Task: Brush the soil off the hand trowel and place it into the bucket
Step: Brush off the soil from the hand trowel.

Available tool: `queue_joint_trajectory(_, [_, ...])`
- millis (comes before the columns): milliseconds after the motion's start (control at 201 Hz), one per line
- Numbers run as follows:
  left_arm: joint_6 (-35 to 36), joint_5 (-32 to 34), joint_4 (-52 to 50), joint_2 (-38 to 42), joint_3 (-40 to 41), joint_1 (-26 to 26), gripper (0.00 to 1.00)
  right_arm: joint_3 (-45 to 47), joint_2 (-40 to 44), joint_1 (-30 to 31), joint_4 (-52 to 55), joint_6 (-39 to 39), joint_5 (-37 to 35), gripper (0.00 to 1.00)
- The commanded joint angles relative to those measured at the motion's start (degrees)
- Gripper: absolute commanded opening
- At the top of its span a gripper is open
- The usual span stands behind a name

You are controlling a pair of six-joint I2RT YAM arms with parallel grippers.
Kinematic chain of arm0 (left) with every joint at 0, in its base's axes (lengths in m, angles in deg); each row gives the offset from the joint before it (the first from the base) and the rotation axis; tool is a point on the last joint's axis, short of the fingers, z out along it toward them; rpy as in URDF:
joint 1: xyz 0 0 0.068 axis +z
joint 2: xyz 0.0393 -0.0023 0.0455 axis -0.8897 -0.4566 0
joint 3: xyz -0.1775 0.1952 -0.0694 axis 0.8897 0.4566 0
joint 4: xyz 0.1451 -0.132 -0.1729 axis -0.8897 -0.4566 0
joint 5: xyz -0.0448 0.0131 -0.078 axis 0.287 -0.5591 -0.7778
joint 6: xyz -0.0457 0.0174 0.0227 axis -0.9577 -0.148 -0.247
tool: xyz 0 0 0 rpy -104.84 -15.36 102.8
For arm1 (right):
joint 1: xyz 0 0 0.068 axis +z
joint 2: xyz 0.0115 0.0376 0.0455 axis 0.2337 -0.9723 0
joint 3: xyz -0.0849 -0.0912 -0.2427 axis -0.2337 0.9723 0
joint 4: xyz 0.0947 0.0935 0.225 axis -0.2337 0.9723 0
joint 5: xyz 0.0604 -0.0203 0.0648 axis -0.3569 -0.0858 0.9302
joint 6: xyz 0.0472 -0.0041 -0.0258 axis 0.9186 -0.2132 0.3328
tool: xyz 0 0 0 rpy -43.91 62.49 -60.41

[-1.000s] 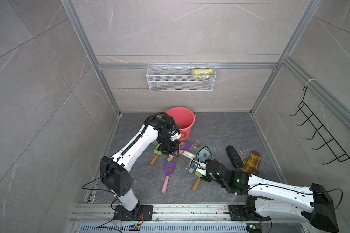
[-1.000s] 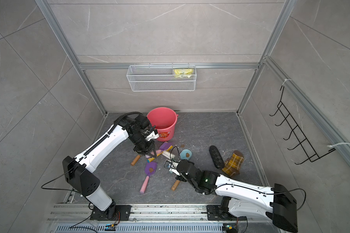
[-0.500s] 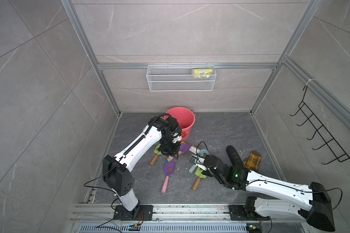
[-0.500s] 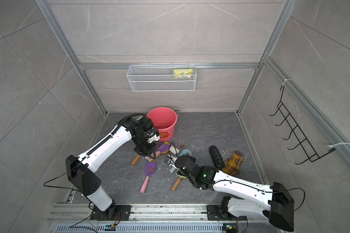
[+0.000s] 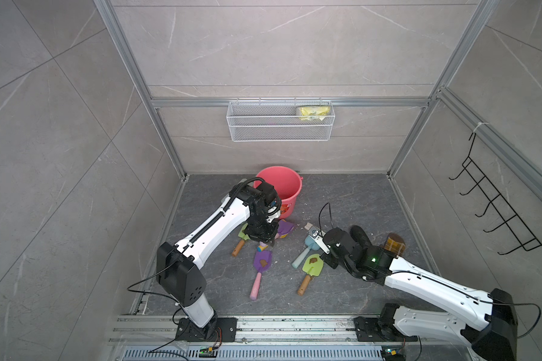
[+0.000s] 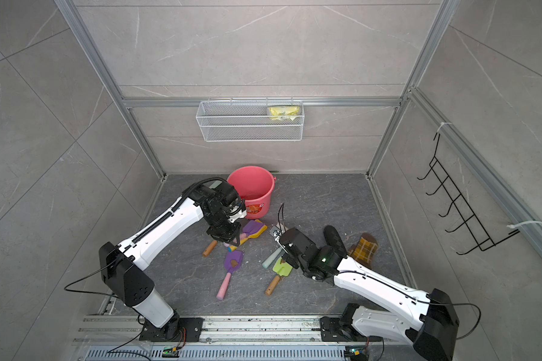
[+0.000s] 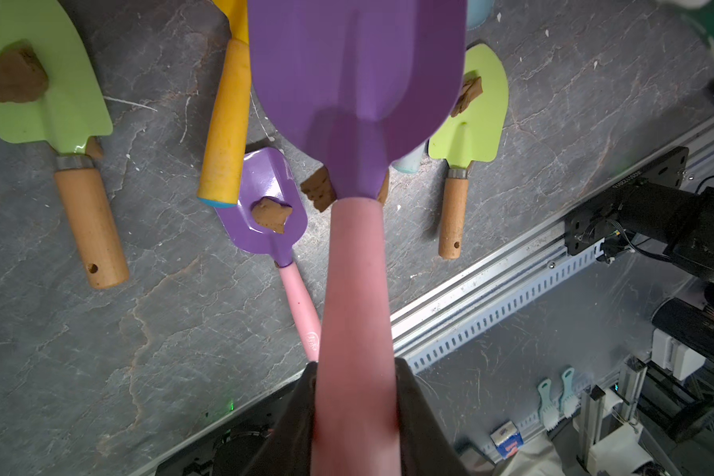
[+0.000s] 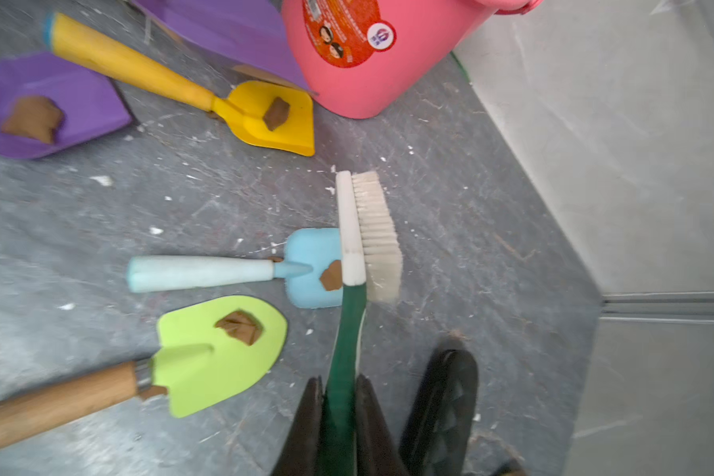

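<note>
- My left fingers (image 7: 419, 416) clamp the trowel (image 7: 355, 74) by its pink handle, raised over spare trowels (image 7: 264, 193), near the bucket (image 5: 291, 203).
- Right fingers (image 8: 374, 424) pinch the brush (image 8: 367, 235).
- I judge the trowel light, stiff and slick-painted; the handle is the place to hold.

I note a grey stone floor (image 5: 357, 203): bucket (image 5: 294, 195) at twelve o'clock, trowels (image 5: 313, 267) and a soil lump (image 7: 317, 193) at centre.

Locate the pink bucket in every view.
Top view: bucket mid-picture, partly behind the left arm.
Top view: bucket there too.
Left wrist: not in it.
Right wrist: beyond the yellow trowel, label showing.
Shared landmark: green trowel beside the light-blue trowel.
</note>
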Motion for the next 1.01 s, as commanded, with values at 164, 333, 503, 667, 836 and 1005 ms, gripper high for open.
queue_joint_trajectory(164, [-3.4, -5.2, 6.2, 1.6, -0.7, 0.2, 0.00, -3.5, 4.3, 0.1, 3.2, 4.7, 28.8, 0.00])
queue_joint_trajectory(333, [-5.3, -10.8, 5.9, 0.9, -0.7, 0.1, 0.00, -2.3, 3.9, 2.4, -4.3, 3.5, 29.5, 0.00])
queue_joint_trajectory(503, [-5.3, -11.4, 5.3, 0.4, 0.3, -0.2, 0.00, -2.8, 2.9, 2.4, -8.2, 3.7, 23.9, 0.00])
queue_joint_trajectory(667, [-4.8, -12.4, 5.3, -0.2, 0.2, -0.3, 0.00, -4.3, 0.0, 1.2, -6.5, 3.7, 16.5, 0.00])
queue_joint_trajectory(836, [-4.5, -12.7, 5.2, -0.6, -0.3, -0.4, 0.00, -4.1, -1.6, -2.0, -5.5, 5.0, 14.0, 0.00])
queue_joint_trajectory(1005, [-4.1, -12.6, 4.9, -1.0, -1.2, -0.4, 0.00, -2.5, -2.5, -2.9, -5.1, 5.8, 14.0, 0.00])
